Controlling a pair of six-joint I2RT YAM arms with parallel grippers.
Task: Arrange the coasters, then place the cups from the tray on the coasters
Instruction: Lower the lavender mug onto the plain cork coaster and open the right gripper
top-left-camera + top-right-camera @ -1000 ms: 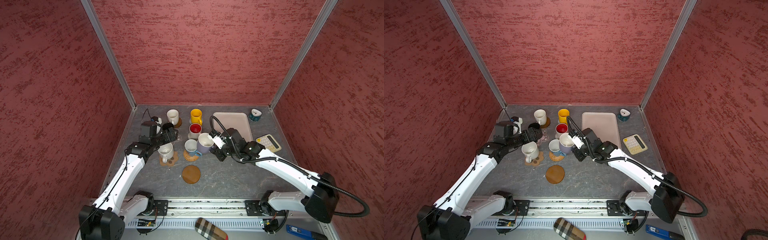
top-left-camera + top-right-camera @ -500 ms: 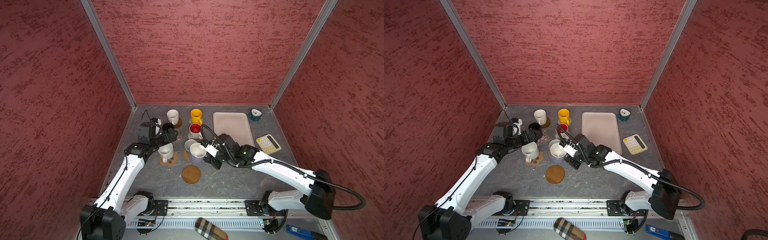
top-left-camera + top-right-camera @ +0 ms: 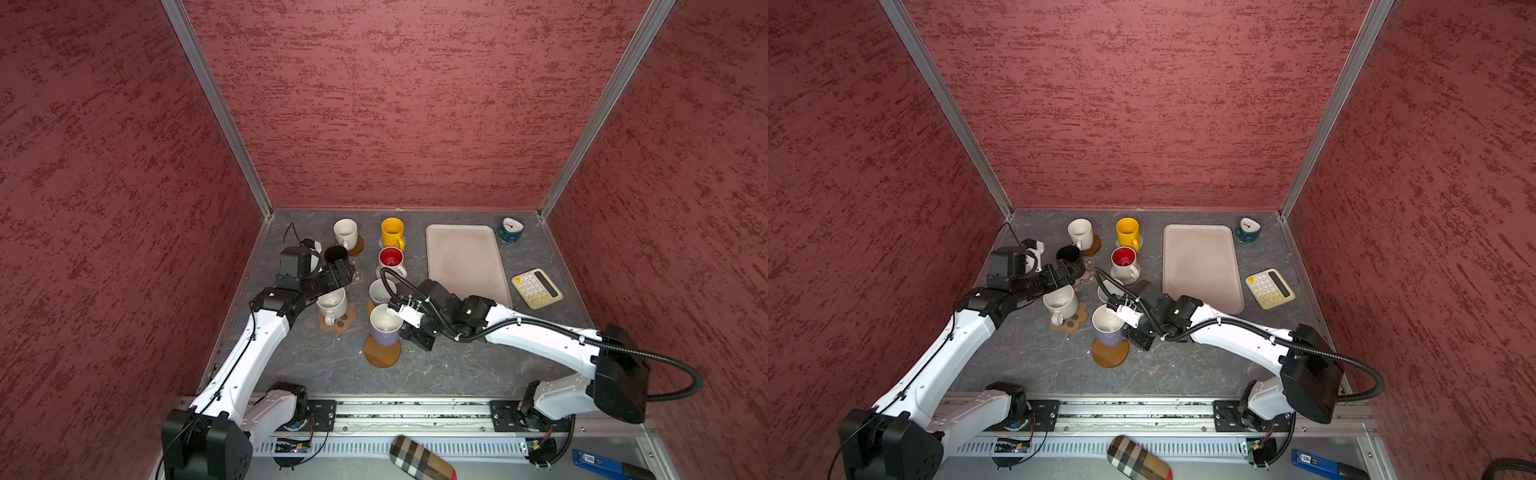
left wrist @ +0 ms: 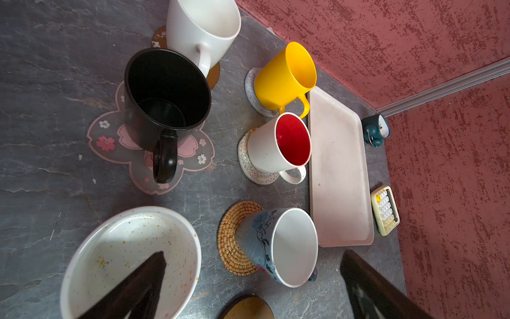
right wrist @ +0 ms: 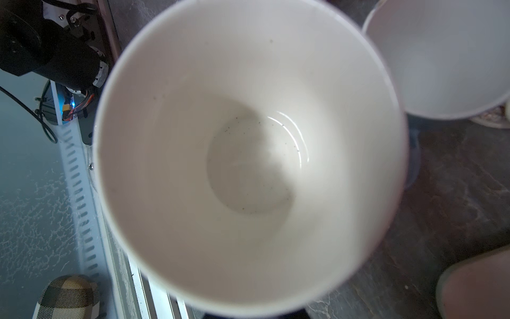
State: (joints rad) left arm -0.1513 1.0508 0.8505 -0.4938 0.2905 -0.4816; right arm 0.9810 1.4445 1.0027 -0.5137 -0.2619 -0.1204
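The right hand (image 3: 404, 329) is clamping the lavender mug (image 3: 384, 332), holding it upright over the front wooden disc (image 3: 382, 358), though contact is unclear. The left hand (image 3: 341, 272) is hanging wide and empty above the speckled mug (image 3: 332, 305) on the paw coaster (image 3: 348, 322). The tray (image 3: 465, 266) is lying bare and the other six mugs (image 3: 390, 259) are sitting on coasters (image 4: 110, 138), so seemingly only this set-down and release are remaining.

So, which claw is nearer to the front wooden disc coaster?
Right. The right claw holds the lavender cup at that coaster; the left claw hangs open farther back, near the speckled cup.
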